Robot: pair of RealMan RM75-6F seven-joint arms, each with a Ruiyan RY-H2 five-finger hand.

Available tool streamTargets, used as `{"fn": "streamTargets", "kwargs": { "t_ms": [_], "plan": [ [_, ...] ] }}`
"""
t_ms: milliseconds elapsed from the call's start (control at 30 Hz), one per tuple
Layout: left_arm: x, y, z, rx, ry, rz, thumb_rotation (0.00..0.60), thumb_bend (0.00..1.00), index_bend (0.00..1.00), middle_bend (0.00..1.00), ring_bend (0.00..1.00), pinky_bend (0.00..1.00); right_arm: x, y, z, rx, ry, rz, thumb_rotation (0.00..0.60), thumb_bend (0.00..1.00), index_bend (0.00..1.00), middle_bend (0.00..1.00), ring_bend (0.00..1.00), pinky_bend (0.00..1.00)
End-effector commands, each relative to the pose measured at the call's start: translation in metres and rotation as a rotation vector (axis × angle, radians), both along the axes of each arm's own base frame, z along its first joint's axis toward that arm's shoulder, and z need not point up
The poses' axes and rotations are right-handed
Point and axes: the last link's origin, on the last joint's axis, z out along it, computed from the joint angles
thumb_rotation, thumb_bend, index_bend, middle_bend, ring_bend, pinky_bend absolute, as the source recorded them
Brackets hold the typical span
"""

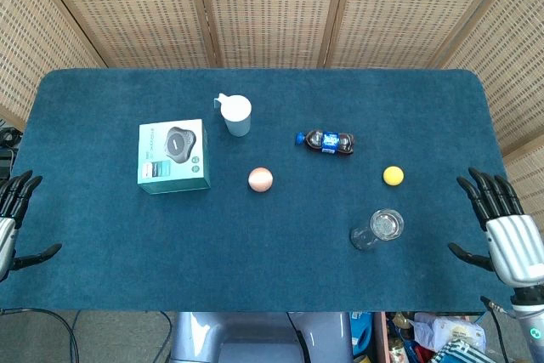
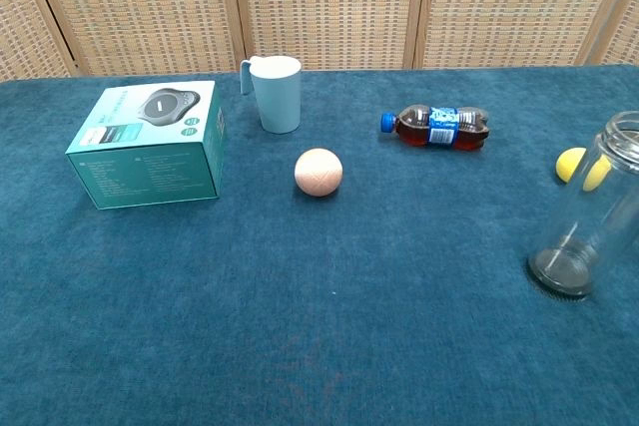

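Right hand (image 1: 505, 231) hangs at the lower right edge of the frame, fingers spread wide, holding nothing, off the desk (image 1: 102, 235). Nearest it: the clear glass jar (image 1: 377, 229) upright, the yellow ball (image 1: 392, 175) just above. Left hand (image 1: 12, 218) idles at the lower left, also spread and empty, apart from the teal box (image 1: 174, 155).

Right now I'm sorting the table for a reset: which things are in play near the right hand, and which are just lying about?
In play:
right hand, open, at the table's right edge
glass jar, nearest it, upright
yellow ball, beyond the jar

Lying about:
bottle, on its side
pink ball
cup
box
left hand, open
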Motion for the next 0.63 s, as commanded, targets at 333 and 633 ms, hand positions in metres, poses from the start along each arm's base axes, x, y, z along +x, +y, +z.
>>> {"fn": "streamTargets", "kwargs": {
  "t_ms": [333, 633],
  "plan": [
    [0.0013, -0.0025, 0.0005, 0.007, 0.001, -0.006, 0.600, 0.11, 0.00, 0.00, 0.00, 0.00, -0.0148, 0.0217, -0.0176, -0.036, 0.007, -0.011, 0.600, 0.00, 0.00, 0.00, 0.00, 0.00],
    [-0.0026, -0.0033, 0.0051, 0.012, -0.017, 0.000, 0.600, 0.11, 0.00, 0.00, 0.00, 0.00, -0.0126, 0.0217, -0.0192, -0.034, 0.023, -0.014, 0.600, 0.00, 0.00, 0.00, 0.00, 0.00]
  ]
}}
